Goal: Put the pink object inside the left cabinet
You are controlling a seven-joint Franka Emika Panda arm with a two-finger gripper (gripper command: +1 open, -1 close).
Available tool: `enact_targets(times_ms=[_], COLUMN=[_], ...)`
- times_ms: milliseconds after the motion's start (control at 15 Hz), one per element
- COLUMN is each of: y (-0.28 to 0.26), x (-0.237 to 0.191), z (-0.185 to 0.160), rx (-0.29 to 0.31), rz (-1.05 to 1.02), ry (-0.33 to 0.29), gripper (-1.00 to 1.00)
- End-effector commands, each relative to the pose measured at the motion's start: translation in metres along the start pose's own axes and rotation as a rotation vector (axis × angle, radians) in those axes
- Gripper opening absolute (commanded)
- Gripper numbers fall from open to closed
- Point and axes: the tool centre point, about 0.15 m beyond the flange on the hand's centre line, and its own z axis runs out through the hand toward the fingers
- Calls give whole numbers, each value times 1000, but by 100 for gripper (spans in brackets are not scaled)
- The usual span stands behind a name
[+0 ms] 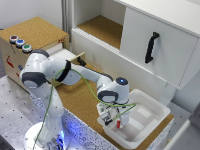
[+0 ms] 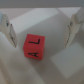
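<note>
1 left cabinet is standing open at the back of the scene, a white-walled compartment with a cork-brown floor. At the exterior view's right of it, 1 white door is carrying 1 black handle.

1 cork-topped box is sitting at the exterior view's left, showing 3 coloured buttons on its front.

1 white Panda arm is reaching over the cork counter, its gripper hanging down into 1 white plastic tray.

1 pink object is lying on the tray floor: a small reddish-pink cube, black letters "L" and "A" printed on 2 adjoining faces. It is near-cubic, so no long axis is showing; the lettering is running tilted in the wrist view.

The 2 fingers are standing apart, 1 on each side of the cube, neither touching it.
</note>
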Motion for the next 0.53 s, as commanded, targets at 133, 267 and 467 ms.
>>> enact_targets(times_ms=[133,267,467], y=[-12,-12,-10], x=[15,14,6], z=[30,27,23], rx=[33,26,21], rz=[52,61,84], ry=[-73,-66,-69], gripper=[-100,-100,-100])
